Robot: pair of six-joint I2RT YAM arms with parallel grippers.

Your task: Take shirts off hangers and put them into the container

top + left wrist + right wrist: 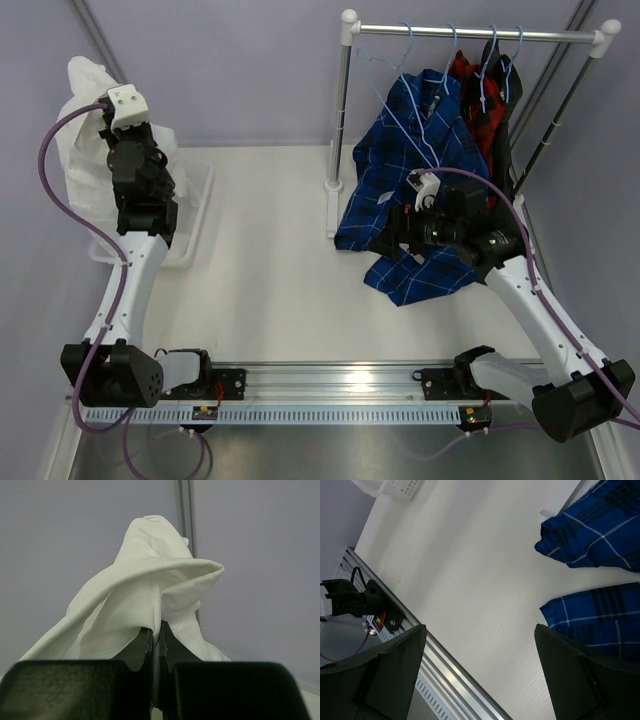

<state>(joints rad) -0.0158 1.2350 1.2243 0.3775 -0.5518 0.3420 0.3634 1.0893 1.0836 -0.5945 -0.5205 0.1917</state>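
One white shirt (pixel 150 580) pinched in the closed left gripper (pixel 156 630), raised near the one container (pixel 200 200); right gripper (pixel 480 630) gaping wide, empty, beside the blue plaid shirt (pixel 410 160), one of three on the rail (pixel 480 33); four light-blue hangers (pixel 385 60) there

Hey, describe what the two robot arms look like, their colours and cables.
Both arms have white links and black joint housings. A purple cable loops along the left arm; another follows the right arm. The fingers are black.
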